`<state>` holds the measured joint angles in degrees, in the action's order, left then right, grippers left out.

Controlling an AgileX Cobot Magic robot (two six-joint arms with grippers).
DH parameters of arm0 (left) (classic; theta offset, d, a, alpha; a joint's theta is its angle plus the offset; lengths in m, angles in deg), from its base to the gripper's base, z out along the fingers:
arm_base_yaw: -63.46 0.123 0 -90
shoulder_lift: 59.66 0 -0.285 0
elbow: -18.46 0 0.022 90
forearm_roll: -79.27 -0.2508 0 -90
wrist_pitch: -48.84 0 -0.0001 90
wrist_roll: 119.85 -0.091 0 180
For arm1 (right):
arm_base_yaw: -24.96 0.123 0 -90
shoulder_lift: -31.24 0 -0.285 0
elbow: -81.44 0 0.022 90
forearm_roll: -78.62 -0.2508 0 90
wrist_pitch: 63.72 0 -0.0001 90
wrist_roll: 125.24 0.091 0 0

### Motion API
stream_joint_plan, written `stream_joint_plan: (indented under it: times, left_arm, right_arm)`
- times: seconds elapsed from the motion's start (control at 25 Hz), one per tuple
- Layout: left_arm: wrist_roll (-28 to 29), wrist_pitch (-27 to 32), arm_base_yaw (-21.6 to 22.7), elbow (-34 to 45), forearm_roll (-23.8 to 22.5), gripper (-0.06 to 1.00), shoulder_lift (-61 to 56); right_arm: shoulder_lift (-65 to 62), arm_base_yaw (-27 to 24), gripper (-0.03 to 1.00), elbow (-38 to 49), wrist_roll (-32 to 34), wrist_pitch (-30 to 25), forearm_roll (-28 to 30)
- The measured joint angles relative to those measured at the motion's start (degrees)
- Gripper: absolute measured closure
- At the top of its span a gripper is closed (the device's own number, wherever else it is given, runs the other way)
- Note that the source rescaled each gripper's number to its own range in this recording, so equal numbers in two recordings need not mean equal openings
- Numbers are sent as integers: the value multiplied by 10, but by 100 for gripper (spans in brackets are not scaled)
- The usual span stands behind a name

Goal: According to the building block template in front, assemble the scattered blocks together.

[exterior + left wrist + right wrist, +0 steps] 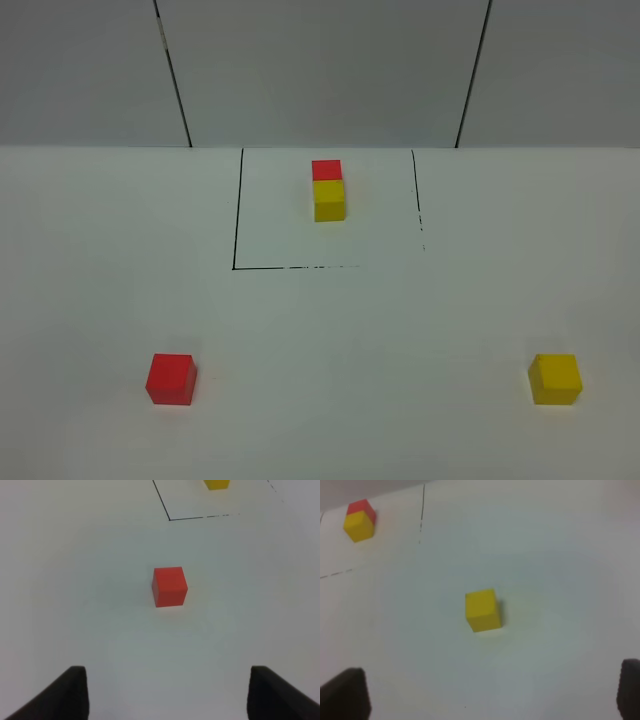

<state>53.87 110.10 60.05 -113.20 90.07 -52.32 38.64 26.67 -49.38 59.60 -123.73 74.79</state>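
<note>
The template is a red cube (326, 170) joined to a yellow cube (329, 200), inside a thin black drawn frame (236, 215) at the back middle of the table. The loose red cube (171, 379) sits front left; it also shows in the left wrist view (169, 586), ahead of my open, empty left gripper (165, 695). The loose yellow cube (555, 379) sits front right; it also shows in the right wrist view (482, 610), ahead of my open, empty right gripper (490, 695). Neither gripper shows in the exterior high view.
The white table (350, 330) meets a grey panelled wall (320, 70) at the back. The right wrist view shows the template pair (359, 521) far off, and the left wrist view shows a corner of the frame (170, 519).
</note>
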Motion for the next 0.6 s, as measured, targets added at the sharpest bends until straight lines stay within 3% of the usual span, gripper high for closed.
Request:
stream_joint_plan:
  times: [0.6]
  left_arm:
    - [0, 0, 0, 0, 0, 52, 0]
  right_arm:
    - [0, 0, -2, 0, 0, 0, 1]
